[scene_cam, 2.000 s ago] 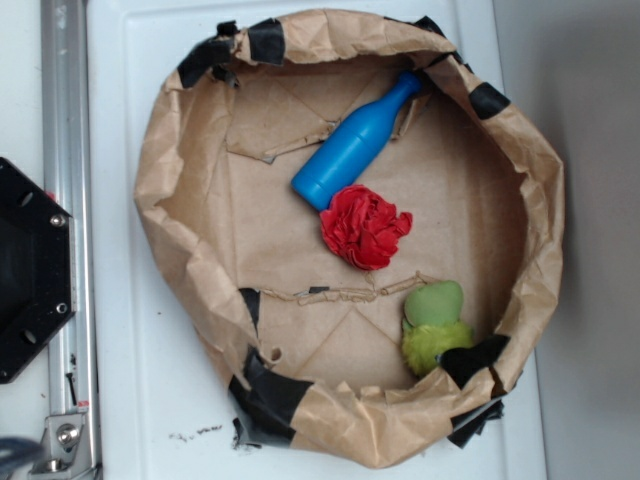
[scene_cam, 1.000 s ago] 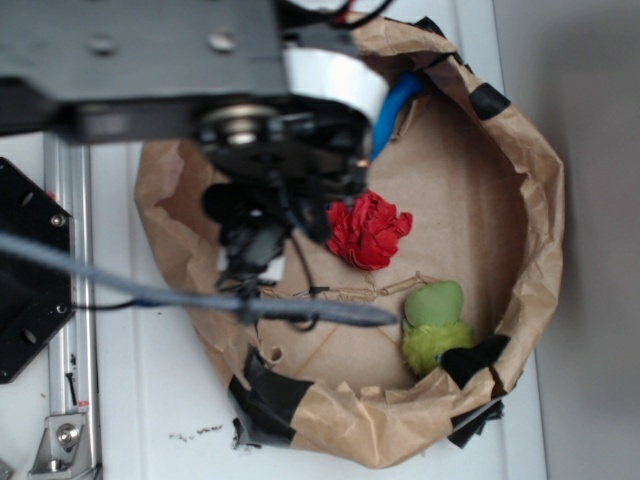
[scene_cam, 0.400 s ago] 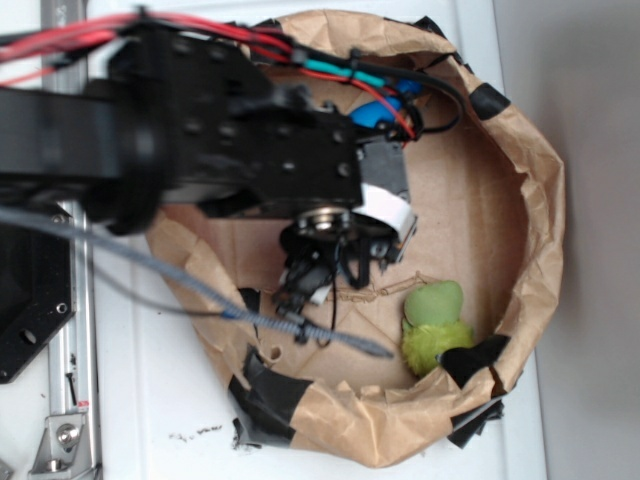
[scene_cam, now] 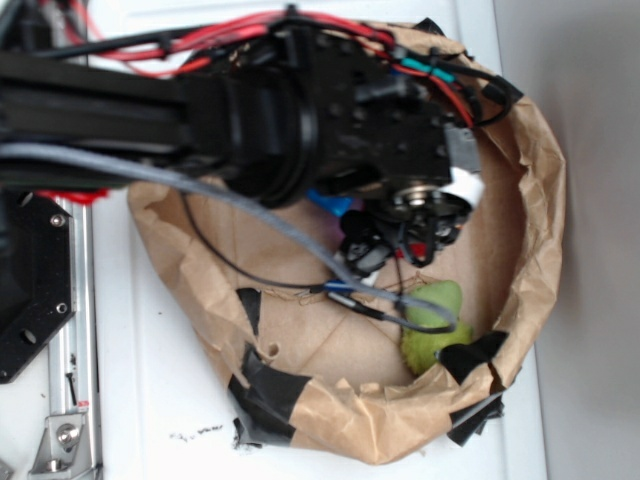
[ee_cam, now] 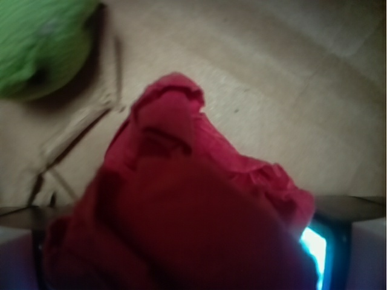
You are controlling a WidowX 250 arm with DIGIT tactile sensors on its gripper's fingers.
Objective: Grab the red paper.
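Seen from above, the black arm (scene_cam: 250, 110) is reaching across the brown paper bag (scene_cam: 530, 230) lying open on the white table (scene_cam: 150, 400), its red and grey cables trailing over the bag's rim. The hand (scene_cam: 395, 245) is hanging low inside the bag, covering the red paper almost entirely; whether it is released or clenched cannot be told from here. A sliver of the blue bottle (scene_cam: 330, 203) is showing just beside the wrist, and the green toy (scene_cam: 432, 335) is lying near the bag's lower right wall. In the wrist view, the red paper (ee_cam: 181, 223) is filling the lower frame, blurred and very close, resting on the bag floor, with the green toy (ee_cam: 42, 42) sitting apart at the upper left.
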